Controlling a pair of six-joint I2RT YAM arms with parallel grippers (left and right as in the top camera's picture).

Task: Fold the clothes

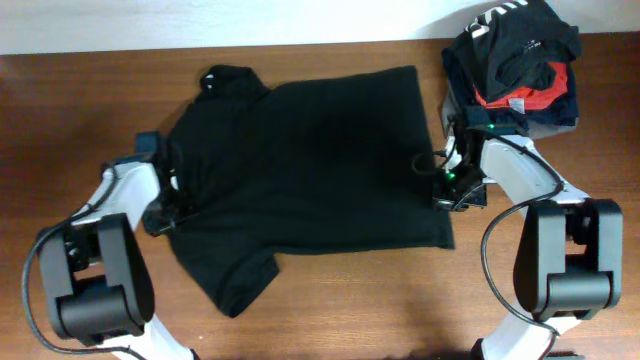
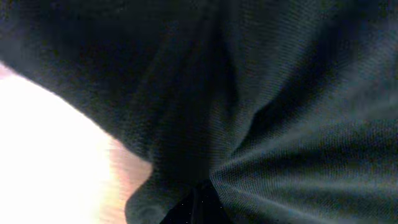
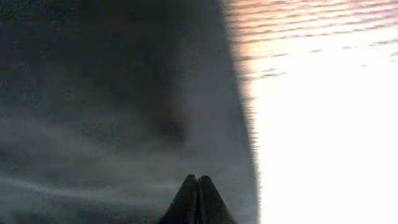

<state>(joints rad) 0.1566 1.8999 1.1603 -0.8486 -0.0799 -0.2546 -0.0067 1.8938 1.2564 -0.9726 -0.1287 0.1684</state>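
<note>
While the right fingers (image 3: 188, 204) sit pressed together at the hem of the black T-shirt (image 1: 310, 160), the left fingers (image 1: 162, 216) are buried in cloth near the shoulder, and they are shut. The shirt lies spread flat across the counter (image 1: 350, 310), collar toward the robot's left. For a clean fold, I reckon both ends should lift together, keeping the fabric taut. White lettering shows on the pile of clothes (image 1: 515, 60) at the far right corner, but it is unreadable.
</note>
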